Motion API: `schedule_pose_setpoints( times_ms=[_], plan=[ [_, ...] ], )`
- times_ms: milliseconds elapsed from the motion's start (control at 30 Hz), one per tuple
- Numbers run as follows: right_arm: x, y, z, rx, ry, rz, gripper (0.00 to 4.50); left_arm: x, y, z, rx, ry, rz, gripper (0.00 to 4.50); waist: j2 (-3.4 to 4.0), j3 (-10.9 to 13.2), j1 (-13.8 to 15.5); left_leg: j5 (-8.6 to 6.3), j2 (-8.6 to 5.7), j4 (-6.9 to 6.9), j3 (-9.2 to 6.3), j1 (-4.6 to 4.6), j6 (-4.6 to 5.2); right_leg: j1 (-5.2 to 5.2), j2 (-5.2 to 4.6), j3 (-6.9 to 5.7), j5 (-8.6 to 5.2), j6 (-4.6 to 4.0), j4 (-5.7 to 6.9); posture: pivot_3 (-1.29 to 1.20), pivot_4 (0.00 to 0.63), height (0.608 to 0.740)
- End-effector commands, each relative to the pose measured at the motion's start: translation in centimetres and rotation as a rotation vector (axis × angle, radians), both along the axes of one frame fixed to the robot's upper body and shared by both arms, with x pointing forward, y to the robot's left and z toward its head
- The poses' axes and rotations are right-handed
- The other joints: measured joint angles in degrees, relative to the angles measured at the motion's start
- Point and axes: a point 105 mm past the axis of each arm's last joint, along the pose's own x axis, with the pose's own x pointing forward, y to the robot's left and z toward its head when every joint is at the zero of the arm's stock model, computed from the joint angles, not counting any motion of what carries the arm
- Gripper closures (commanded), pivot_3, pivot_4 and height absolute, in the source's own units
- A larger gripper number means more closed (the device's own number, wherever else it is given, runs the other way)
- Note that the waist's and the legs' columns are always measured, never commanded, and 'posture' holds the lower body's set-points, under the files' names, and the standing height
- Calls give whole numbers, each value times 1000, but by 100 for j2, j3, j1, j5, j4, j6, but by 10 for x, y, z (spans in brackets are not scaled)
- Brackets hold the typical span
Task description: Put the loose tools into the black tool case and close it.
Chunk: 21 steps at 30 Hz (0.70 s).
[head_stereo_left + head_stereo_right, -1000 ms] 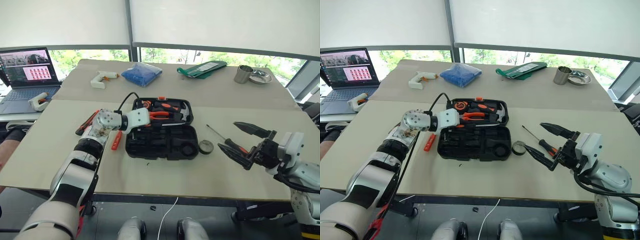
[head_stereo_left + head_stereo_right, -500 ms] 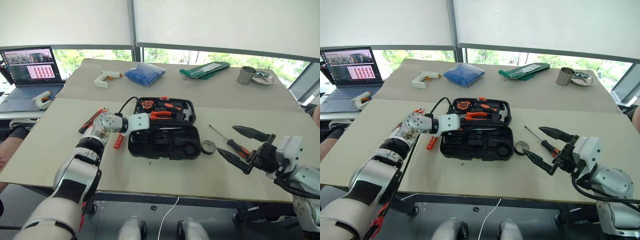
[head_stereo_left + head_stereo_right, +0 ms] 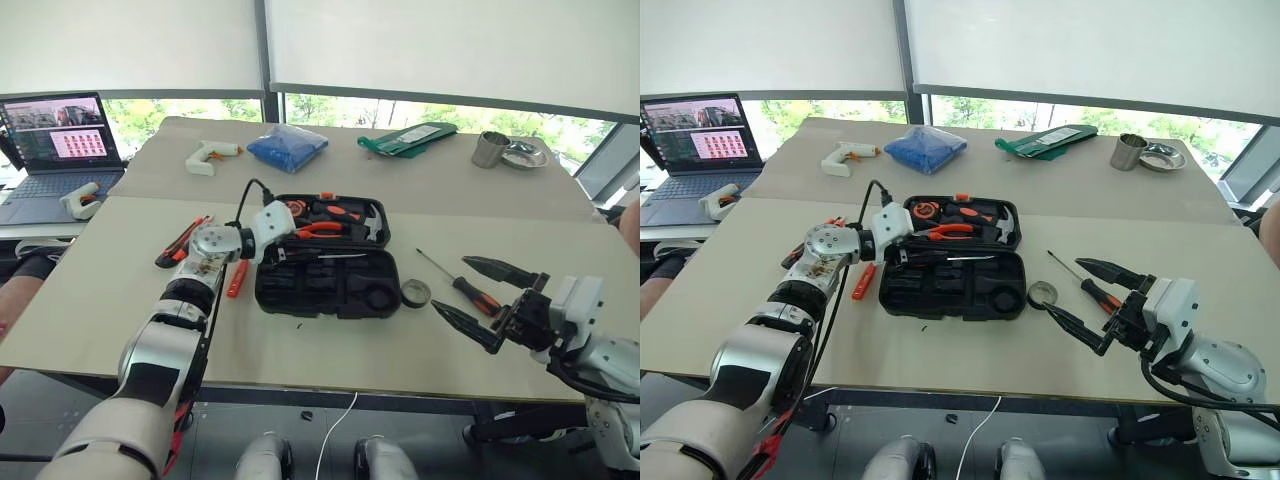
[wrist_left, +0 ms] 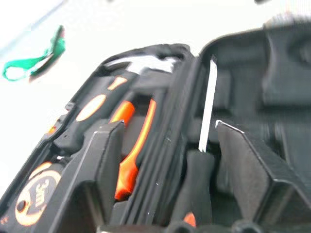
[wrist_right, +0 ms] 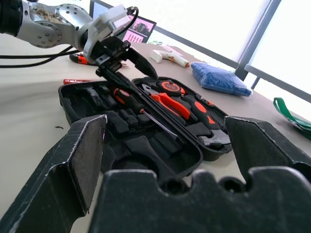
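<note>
A black tool case [image 3: 326, 262] lay open at the centre of a beige table [image 3: 100, 290], pliers, a hammer and a tape measure in its far half. The left gripper [image 5: 119, 60] hovered over the case's nine o'clock end, fingers parted, a slim screwdriver [image 5: 141, 110] lying in the case beneath them, not held. At nine o'clock of the case lay a small orange screwdriver [image 3: 235, 279] and, farther out, a utility knife [image 3: 178, 244]. At three o'clock sat a black tape roll [image 3: 412, 293], then another screwdriver [image 3: 458, 284]. The right gripper [image 3: 487, 298] hung near that one, jaws wide and empty.
</note>
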Motion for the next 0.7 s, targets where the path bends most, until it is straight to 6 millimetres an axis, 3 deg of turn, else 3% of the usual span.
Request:
schedule_pose_setpoints(
  times_ms=[33,200,267,633,700],
  plan=[
    [0,4,5,9,-20,5,0,4,1,1,-114,43,68,2053,0,0,10,1,0,2,-1,0,-1,-1,0,0,0,0,4,0,150,739],
    [4,5,6,30,-20,-2,0,1,-15,-24,-46,80,79,3968,0,0,35,1,-5,11,-7,-1,-1,4,0,0,1,3,7,0,150,739],
    [5,5,6,40,-22,-8,0,0,-19,-35,-10,106,80,4453,0,0,45,1,-6,12,-11,-2,-1,6,0,0,2,3,5,0,150,739],
    [0,1,-1,79,4,-53,0,-1,-21,-73,204,237,131,4453,10,-10,94,-2,-6,16,-40,41,2,68,0,-8,-3,11,-12,0,150,739],
    [0,0,-2,88,5,-67,0,-1,-24,-69,196,207,118,4453,26,-20,92,-2,-7,17,-43,42,2,71,-1,-6,-12,27,-12,0,150,739]
  ],
)
